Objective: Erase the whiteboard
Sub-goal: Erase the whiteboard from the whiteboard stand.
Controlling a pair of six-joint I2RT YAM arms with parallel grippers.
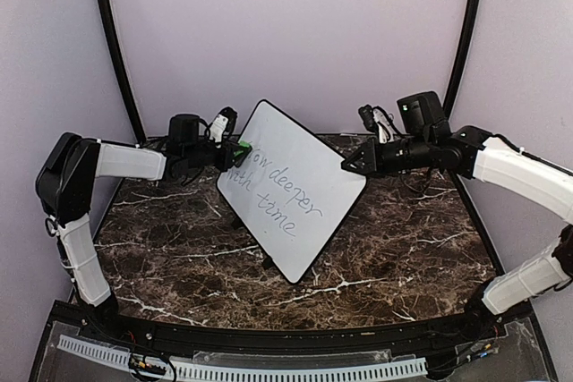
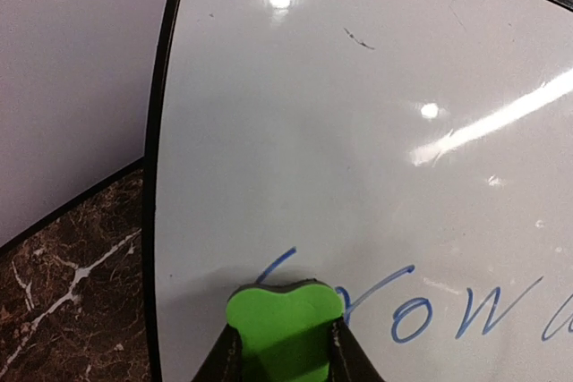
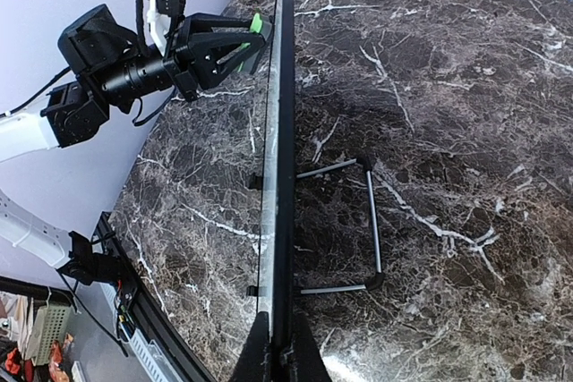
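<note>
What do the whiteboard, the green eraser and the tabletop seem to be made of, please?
Whiteboard: glossy coated surface, likely melamine or enamel; lamp glare shows. Green eraser: matte, soft-looking foam or felt. Tabletop: dark marble or marble-look laminate, white veins.

Whiteboard (image 1: 295, 190) propped up in the middle of the table (image 1: 421, 248), gripped by the right gripper only.
It stands tilted, its wire stand (image 3: 358, 221) behind it on the table. At its upper left edge the left fingers (image 2: 224, 360) press an eraser (image 2: 282, 319) against its face; the right fingers (image 3: 255, 360) pinch its right edge.
</note>
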